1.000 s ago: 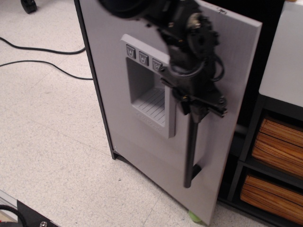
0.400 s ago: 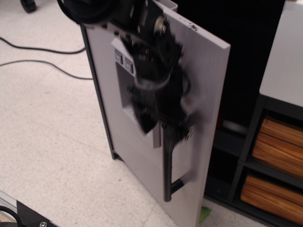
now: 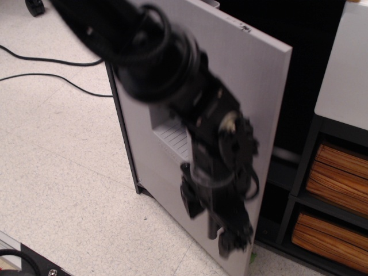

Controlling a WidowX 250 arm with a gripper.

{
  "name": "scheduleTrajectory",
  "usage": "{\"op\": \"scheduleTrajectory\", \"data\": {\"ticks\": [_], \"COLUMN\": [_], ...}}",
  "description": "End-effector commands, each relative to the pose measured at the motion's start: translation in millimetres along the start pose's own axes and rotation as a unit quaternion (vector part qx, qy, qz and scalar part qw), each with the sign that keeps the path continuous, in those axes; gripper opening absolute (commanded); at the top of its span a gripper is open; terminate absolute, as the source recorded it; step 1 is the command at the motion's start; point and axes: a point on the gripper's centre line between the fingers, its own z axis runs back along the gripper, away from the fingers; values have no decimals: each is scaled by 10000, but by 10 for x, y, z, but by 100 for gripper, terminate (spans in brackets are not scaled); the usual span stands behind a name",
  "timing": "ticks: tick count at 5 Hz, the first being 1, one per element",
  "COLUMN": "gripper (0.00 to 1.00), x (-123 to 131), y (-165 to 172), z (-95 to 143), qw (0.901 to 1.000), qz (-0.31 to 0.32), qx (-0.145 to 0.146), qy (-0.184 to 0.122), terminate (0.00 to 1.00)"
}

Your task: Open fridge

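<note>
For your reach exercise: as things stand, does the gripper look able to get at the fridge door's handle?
Probably yes. The gripper hangs low against the fridge door, with nothing between them, but the blurred arm hides the handle, so contact can't be confirmed.

**Grey door, black arm, speckled floor**

The fridge's flat pale-grey door [image 3: 253,86] has a faint fine horizontal grain, and its recessed dispenser panel [image 3: 169,133] is the same grey with a ribbed, lined tray. The frame edge is black and the interior behind it is dark, nearly black. The glossy black robot arm [image 3: 172,75] shows one small cream-coloured round spot near the wrist; its black tool [image 3: 233,244] is blurred. The off-white floor [image 3: 57,172] is speckled with tiny dark flecks and crossed by thin black cables [image 3: 52,76]. The black shelf unit with a white top [image 3: 345,75] holds brown wood-grained drawers [image 3: 336,172], striped in orange-brown bands. A small green patch shows at the door's bottom corner.
</note>
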Motion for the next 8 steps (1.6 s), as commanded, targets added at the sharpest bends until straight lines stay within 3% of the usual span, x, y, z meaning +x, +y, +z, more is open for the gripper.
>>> {"op": "scheduleTrajectory", "data": {"ticks": [1, 3, 4, 5, 6, 8], "gripper": [100, 100, 100, 100, 100, 100], "x": [257, 1040, 1351, 1610, 1763, 1723], "y": [-489, -778, -785, -631, -364, 54], "z": [-28, -314, -331, -203, -77, 140], "qw": [9984, 9984, 9977, 9954, 9926, 9870], "qz": [-342, -103, 68, 364, 824, 1317], "qx": [-100, -247, -219, -146, -59, 223], "qy": [-446, -493, -643, -875, -885, -889], "terminate": [0, 0, 0, 0, 0, 0]}}
